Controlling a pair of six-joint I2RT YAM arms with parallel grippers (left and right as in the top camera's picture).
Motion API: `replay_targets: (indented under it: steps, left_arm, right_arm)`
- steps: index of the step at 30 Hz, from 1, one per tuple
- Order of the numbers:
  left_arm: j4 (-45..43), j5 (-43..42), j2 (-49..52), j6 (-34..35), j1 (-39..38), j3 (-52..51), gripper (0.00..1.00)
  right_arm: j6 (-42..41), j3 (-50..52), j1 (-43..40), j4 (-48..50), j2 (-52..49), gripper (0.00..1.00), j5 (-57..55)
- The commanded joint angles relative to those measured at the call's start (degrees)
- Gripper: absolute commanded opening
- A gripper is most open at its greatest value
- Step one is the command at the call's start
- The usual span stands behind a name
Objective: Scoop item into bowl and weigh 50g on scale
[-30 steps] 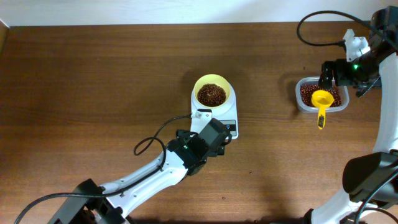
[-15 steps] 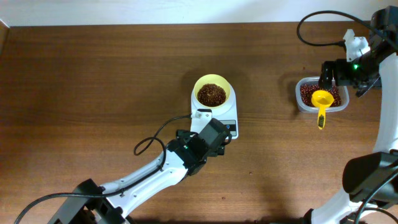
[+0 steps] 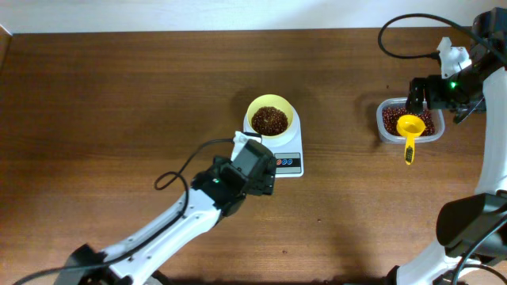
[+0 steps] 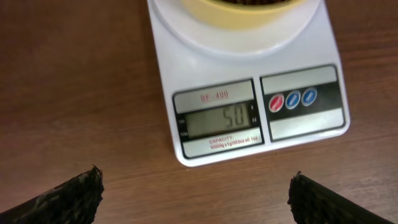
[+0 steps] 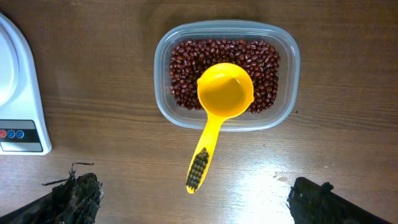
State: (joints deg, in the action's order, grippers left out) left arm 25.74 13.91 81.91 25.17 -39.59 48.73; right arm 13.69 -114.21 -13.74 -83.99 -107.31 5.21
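Note:
The pale-yellow bowl (image 3: 271,117) holds dark reddish-brown beans (image 3: 269,120) and stands on the white scale (image 3: 287,150). In the left wrist view the scale (image 4: 249,106) shows 50 on its grey display, and the bowl's rim (image 4: 239,12) is cut off at the top edge. My left gripper (image 4: 196,198) is open and empty just in front of the scale. My right gripper (image 5: 196,199) is open and empty above the clear tub (image 5: 287,74) of beans (image 5: 186,68), where the yellow scoop (image 5: 221,102) rests with its handle over the tub's rim.
The clear tub (image 3: 386,134) with the yellow scoop (image 3: 409,129) sits at the right of the wooden table. A black cable (image 3: 170,180) loops near the left arm. The scale's corner (image 5: 18,93) shows in the right wrist view.
My left gripper has moved left and back from the scale's right front, uncovering the buttons. The right arm, scoop and bowl have not moved.

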Motion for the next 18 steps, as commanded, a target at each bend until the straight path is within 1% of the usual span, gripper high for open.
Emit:
replay_targets:
  steps: [1, 5, 10, 13, 18]
  left_arm:
    - [0.8, -1.8, -5.5, -6.6, 3.3, -0.4, 0.99]
    - [-0.2, -2.0, -11.6, -8.1, 5.8, -4.2, 0.99]
    - [-7.1, -2.9, -22.0, -8.6, 9.0, -13.9, 0.99]
    - [-12.4, -7.1, -29.7, -12.8, 13.7, -20.1, 0.99]
    - [-18.1, -10.4, -43.4, -16.6, 20.7, -28.7, 0.99]
  right_arm:
    - [0.0, -1.1, -0.2, 0.0, 0.8, 0.99, -0.5]
    - [0.0, -1.1, -0.2, 0.0, 0.8, 0.99, -0.5]
    - [0.0, -1.1, -0.2, 0.0, 0.8, 0.99, -0.5]
    - [0.0, -1.1, -0.2, 0.0, 0.8, 0.99, -0.5]
    - [0.0, -1.1, -0.2, 0.0, 0.8, 0.99, -0.5]
